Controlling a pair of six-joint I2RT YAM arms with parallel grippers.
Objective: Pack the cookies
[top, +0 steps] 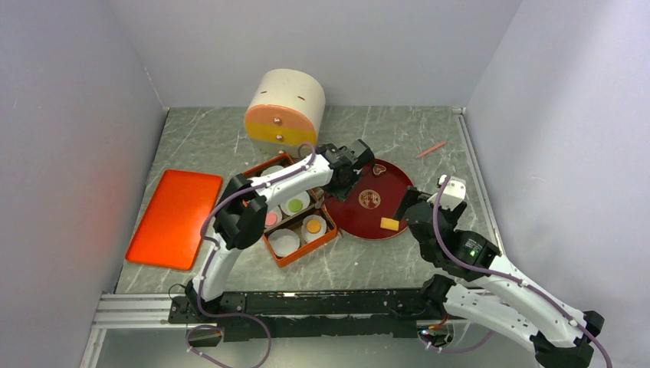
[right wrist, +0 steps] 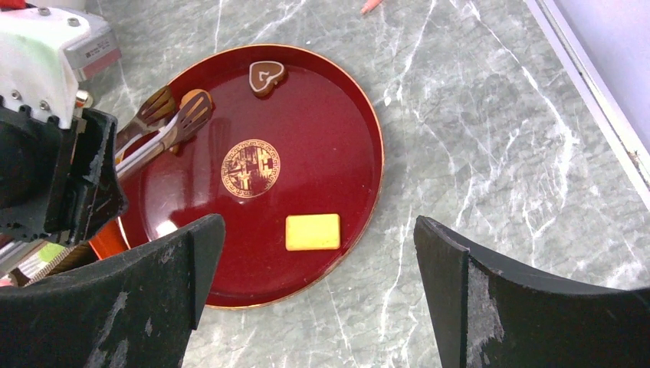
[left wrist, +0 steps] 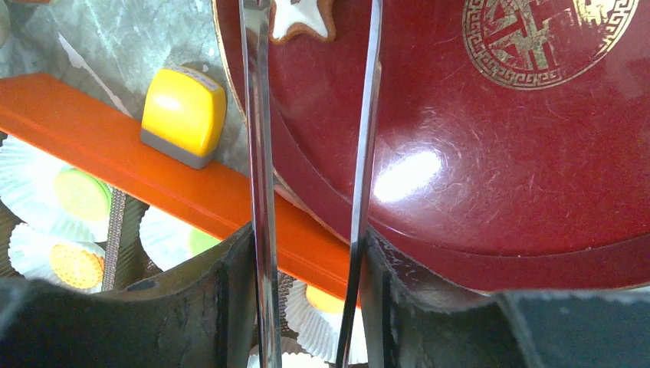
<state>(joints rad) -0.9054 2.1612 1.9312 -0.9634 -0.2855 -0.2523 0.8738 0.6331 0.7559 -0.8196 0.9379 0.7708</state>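
Observation:
A dark red round plate holds a yellow rectangle cookie, a brown heart cookie and a white star cookie. My left gripper holds metal tongs, whose tips rest over the plate's far left part at the star. My right gripper hangs open over the plate's near right edge, the yellow rectangle just ahead of its fingers. Left of the plate, an orange box of white paper liners holds green, orange and pink round cookies.
An orange lid lies flat at the left. A cream round drawer unit stands at the back. A small yellow block with a grey base sits between box and plate. A thin pink stick lies at the back right.

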